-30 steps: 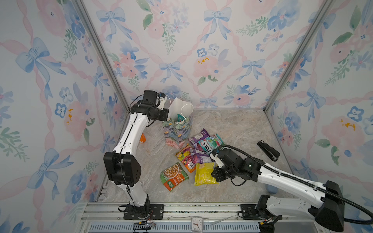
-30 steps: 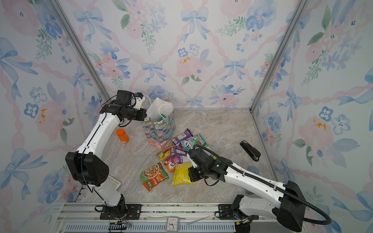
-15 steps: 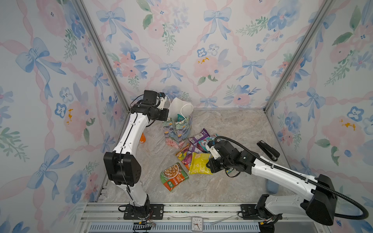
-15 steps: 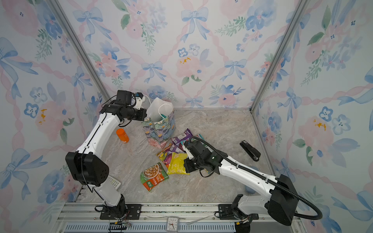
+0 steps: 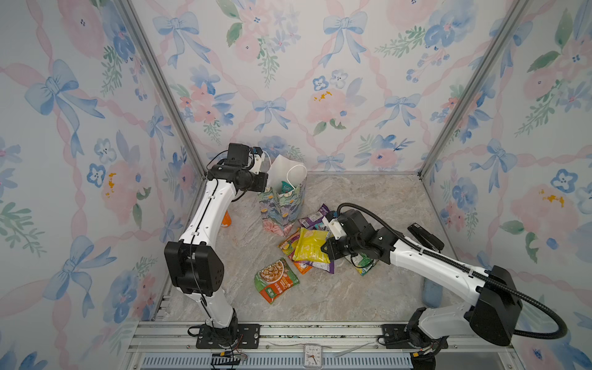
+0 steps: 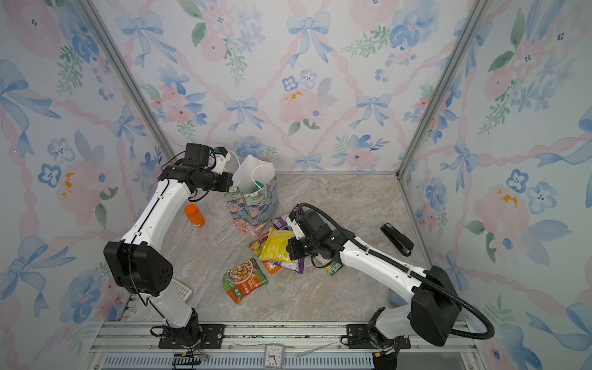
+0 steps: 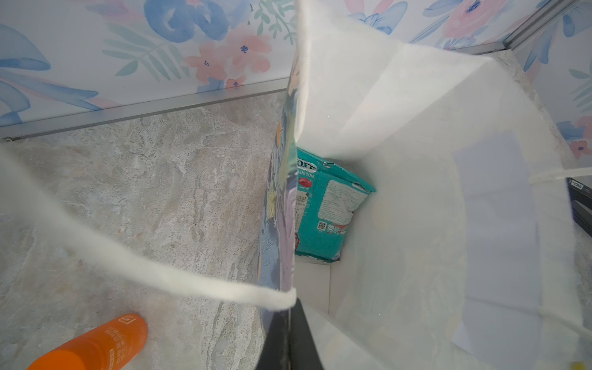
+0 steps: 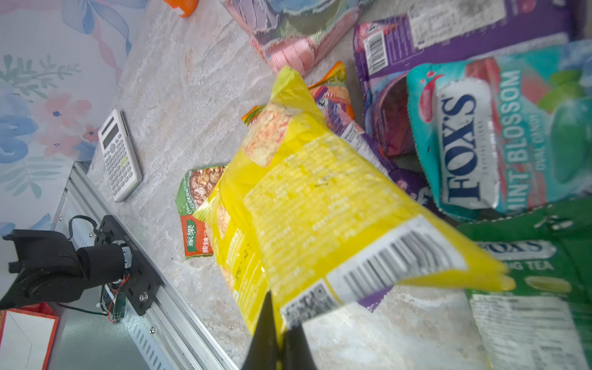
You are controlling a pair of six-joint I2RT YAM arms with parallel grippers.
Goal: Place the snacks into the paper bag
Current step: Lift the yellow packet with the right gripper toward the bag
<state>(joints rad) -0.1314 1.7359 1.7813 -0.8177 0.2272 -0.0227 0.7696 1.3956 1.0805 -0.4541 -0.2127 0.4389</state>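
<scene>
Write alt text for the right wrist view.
The right gripper, shut, pinches a yellow packet by its barcode edge above the marble table. A teal packet, a purple packet and a green packet lie beside it; a noodle packet and a calculator lie beyond.

Two high overviews of tabletop (image 5: pixel 368 198) — wrist cameras close over paper bag (image 7: pixel 416 160), snacks (image 8: pixel 320 208)

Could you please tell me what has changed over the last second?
The right gripper, shut on the yellow packet, carried it up and toward the paper bag. The left gripper stayed shut on the bag's rim; the noodle packet did not move.
</scene>
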